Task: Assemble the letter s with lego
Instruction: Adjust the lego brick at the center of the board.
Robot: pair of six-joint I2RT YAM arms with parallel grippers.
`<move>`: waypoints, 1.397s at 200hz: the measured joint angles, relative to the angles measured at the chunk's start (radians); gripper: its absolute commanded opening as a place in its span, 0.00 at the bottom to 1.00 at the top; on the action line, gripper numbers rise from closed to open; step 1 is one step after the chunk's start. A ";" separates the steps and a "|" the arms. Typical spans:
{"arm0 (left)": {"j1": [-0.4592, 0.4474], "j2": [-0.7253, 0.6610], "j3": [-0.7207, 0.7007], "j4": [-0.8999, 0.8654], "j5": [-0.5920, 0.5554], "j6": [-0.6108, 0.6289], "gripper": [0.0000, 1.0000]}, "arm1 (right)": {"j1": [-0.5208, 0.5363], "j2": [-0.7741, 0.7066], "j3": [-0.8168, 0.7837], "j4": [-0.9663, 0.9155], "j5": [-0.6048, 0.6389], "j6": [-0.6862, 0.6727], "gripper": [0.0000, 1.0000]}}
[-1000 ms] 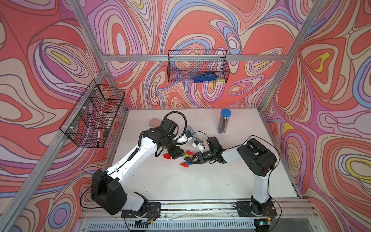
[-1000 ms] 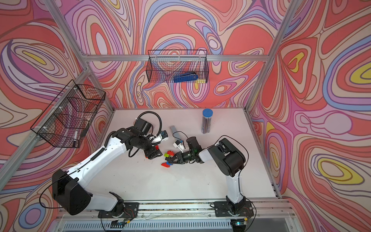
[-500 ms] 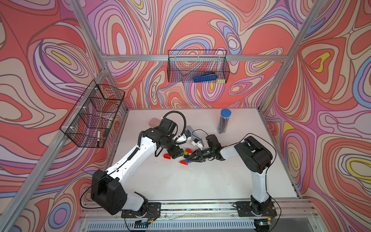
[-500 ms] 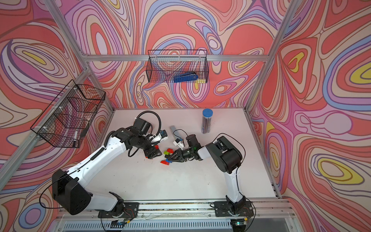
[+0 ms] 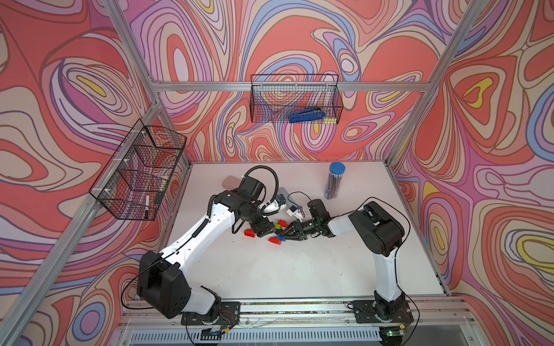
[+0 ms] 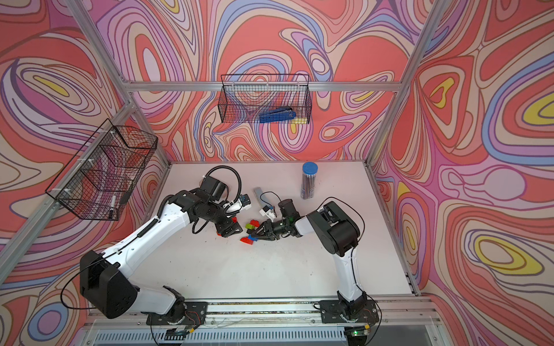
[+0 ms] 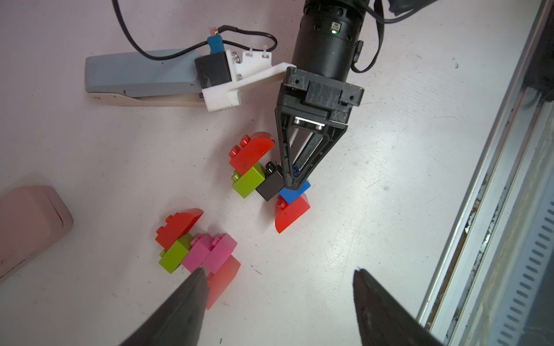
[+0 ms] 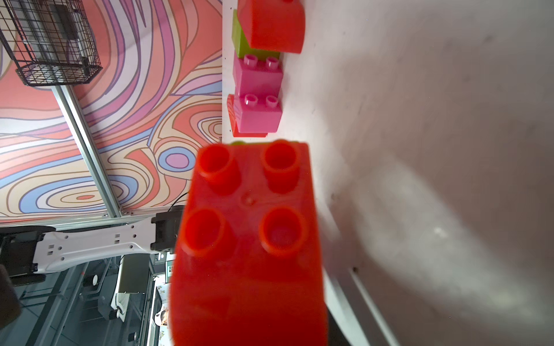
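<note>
The lego lies in two groups mid-table. One group joins a red curved brick (image 7: 251, 152), a lime green brick (image 7: 247, 181), a black brick (image 7: 269, 187), a blue brick (image 7: 295, 191) and another red brick (image 7: 289, 214). My right gripper (image 7: 293, 181) lies low with its tips shut on the blue brick (image 5: 280, 237). That red brick (image 8: 248, 224) fills the right wrist view and hides the jaws. The other group holds red, green and two pink bricks (image 7: 209, 250). My left gripper (image 7: 278, 275) hangs open just beside it, one fingertip (image 7: 199, 277) over its edge.
A grey-blue stapler (image 7: 141, 75) lies behind the bricks and a pink case (image 7: 27, 221) at the back left. A blue-lidded tube (image 5: 334, 181) stands at the back right. Wire baskets (image 5: 295, 99) hang on the walls. The metal front rail (image 7: 494, 179) runs close by.
My right arm has shifted slightly back with the bricks it holds. The left arm has barely moved.
</note>
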 measured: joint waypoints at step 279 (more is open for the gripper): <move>0.089 -0.036 -0.052 0.063 -0.035 -0.143 0.87 | -0.024 -0.355 -0.062 -0.459 0.434 -0.146 0.98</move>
